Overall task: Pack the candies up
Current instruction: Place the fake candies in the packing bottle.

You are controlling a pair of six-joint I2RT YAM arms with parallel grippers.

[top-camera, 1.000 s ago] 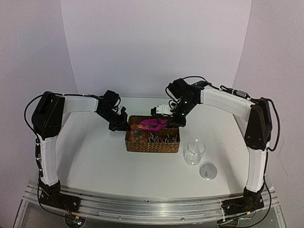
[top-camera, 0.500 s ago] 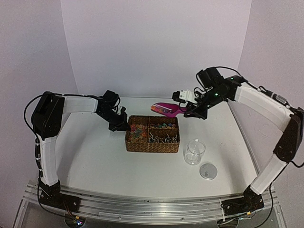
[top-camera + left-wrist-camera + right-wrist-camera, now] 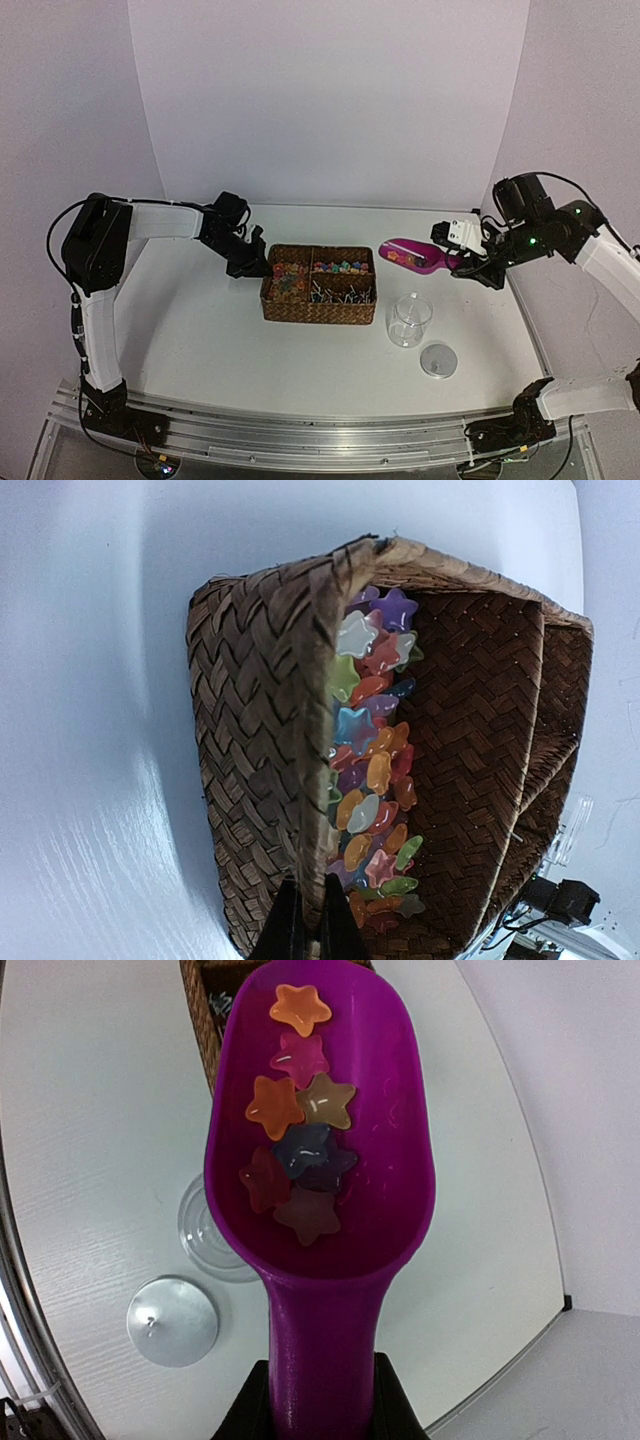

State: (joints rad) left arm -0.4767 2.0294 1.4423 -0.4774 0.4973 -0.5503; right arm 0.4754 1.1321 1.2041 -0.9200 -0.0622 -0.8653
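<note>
The candies are small star-shaped sweets in mixed colours. Many lie in the left compartment (image 3: 370, 770) of a woven basket (image 3: 318, 312), and more in its back right compartment (image 3: 342, 266). My left gripper (image 3: 250, 268) is shut on the basket's left wall (image 3: 250, 710), one finger on each side of the rim. My right gripper (image 3: 470, 265) is shut on the handle of a magenta scoop (image 3: 408, 255). It holds the scoop level in the air, right of the basket and behind the jar. Several candies (image 3: 298, 1150) lie in the scoop's bowl (image 3: 390, 1160).
A clear, empty glass jar (image 3: 409, 320) stands on the table right of the basket's front; it also shows under the scoop in the right wrist view (image 3: 200, 1235). Its round metal lid (image 3: 438, 359) lies flat nearer the front edge. The basket's front right compartment holds dark silvery pieces (image 3: 345, 292).
My right gripper has lifted the scoop out of the basket and carried it to the right with candies in it. The left gripper and the basket have stayed put.
</note>
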